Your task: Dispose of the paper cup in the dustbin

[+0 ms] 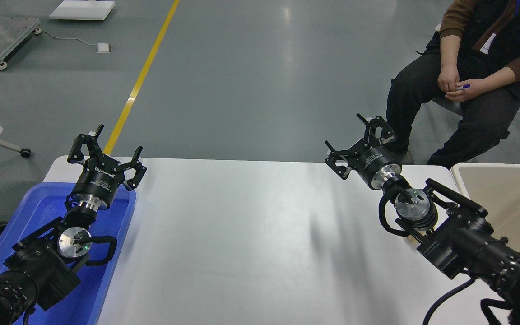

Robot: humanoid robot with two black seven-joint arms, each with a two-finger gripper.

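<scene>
No paper cup shows in this view. The beige dustbin (494, 166) stands past the table's right edge, its inside partly hidden by my right arm. My right gripper (348, 135) is open and empty, held above the table's far edge, left of the dustbin and pointing away from me. My left gripper (106, 146) is open and empty, parked over the far end of the blue tub (43, 212) at the lower left.
The white table (242, 225) spreads between the two arms. The crumpled tan paper ball is hidden behind my right arm. A person (467, 67) sits beyond the far right corner, hands in the lap holding a pen.
</scene>
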